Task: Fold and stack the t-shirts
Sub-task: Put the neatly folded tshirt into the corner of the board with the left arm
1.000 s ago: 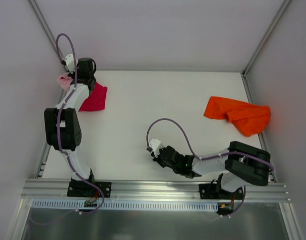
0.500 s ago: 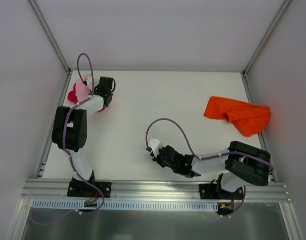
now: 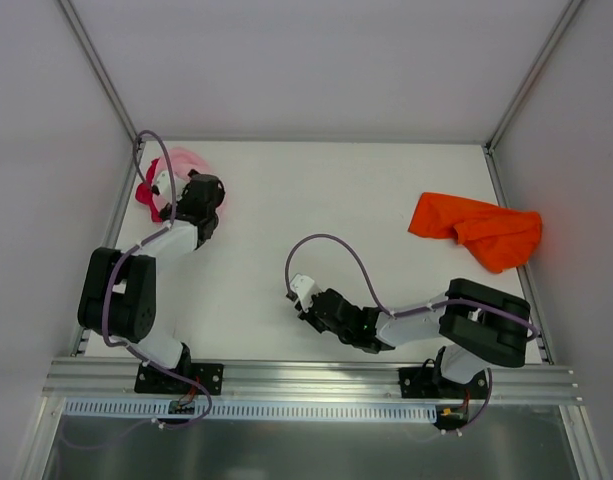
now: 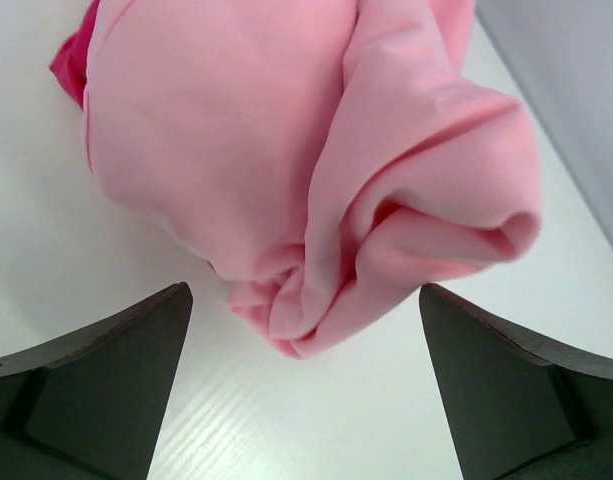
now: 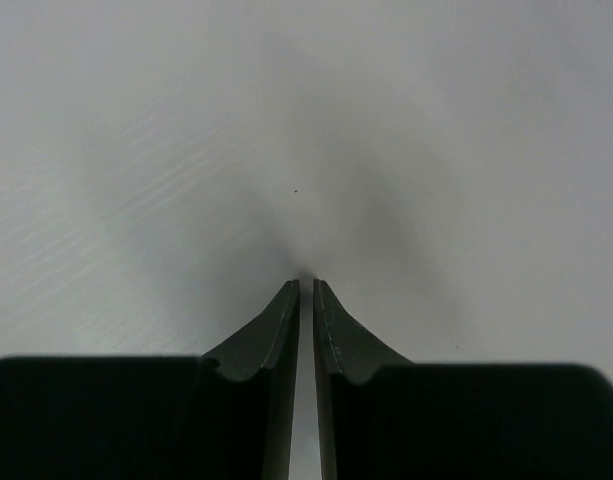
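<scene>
Left pincer (image 4: 304, 292): wide apart, holding nothing. Its two dark fingers (image 4: 106, 380) sit at the bottom corners of the left wrist view.
Pink shirt (image 4: 286, 150): crumpled heap at the far left corner of the table (image 3: 336, 200), just ahead of the gap in the left pincer. Its nearest folds are rolled into a loose knot. Whether the fingers touch the cloth, I cannot tell.
Red shirt (image 3: 145, 191): bunched against the pink one, on the side toward the left wall.
Orange shirt (image 3: 476, 228): crumpled at the far right of the table, close to the right wall and just beyond the right arm's elbow.
Right pincer (image 5: 306, 285): fingers (image 5: 276, 340) together with only a thin slit between them, clamped on nothing. It points at bare table.
Top view alone shows: all three shirts at once, the left arm stretched to the far left corner, and the right arm lying low along the near edge with its pincer near the front middle. How either pincer stands is hard to read here.
Left wrist view alone shows: the spread of the left pincer and the pink folds up close. Red is only a sliver at the upper left, partly under the pink. Orange is out of frame.
Right wrist view alone shows: the closed slit and white table, no cloth.
Fold state: no shirt lies flat or folded.
</scene>
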`<state>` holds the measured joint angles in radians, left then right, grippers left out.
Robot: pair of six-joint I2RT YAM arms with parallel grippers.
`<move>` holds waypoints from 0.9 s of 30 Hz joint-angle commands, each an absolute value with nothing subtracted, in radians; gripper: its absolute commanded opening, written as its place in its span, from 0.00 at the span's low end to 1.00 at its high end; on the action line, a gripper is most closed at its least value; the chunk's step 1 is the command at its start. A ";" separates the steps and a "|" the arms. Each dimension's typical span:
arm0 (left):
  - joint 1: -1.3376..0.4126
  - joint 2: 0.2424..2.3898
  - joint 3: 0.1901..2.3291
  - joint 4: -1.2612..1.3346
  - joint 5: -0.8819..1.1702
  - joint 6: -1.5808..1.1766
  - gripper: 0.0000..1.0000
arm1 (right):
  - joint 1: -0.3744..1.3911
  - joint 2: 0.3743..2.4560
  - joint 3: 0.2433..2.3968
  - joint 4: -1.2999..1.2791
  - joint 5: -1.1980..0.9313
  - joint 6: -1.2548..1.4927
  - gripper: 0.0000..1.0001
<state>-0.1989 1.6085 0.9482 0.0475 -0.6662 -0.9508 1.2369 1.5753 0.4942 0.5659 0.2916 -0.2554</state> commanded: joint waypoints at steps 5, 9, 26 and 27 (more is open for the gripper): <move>-0.252 1.480 0.795 0.505 -0.562 -0.713 0.99 | 1.246 1.652 0.489 0.442 0.288 -0.250 0.14; -0.253 1.483 0.785 0.578 -0.471 -0.649 0.99 | 1.246 1.631 0.480 0.449 0.285 -0.249 0.15; -0.250 1.732 1.002 0.672 0.084 -0.434 0.91 | 1.246 1.634 0.468 0.471 0.284 -0.252 0.15; -0.249 1.749 1.061 0.649 0.103 -0.434 0.91 | 1.246 1.643 0.471 0.469 0.288 -0.253 0.15</move>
<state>-0.2493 1.7214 0.9668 0.6022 -0.0380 -0.4881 1.2388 1.6001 0.5064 0.5930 0.2951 -0.2554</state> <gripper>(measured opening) 0.904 0.146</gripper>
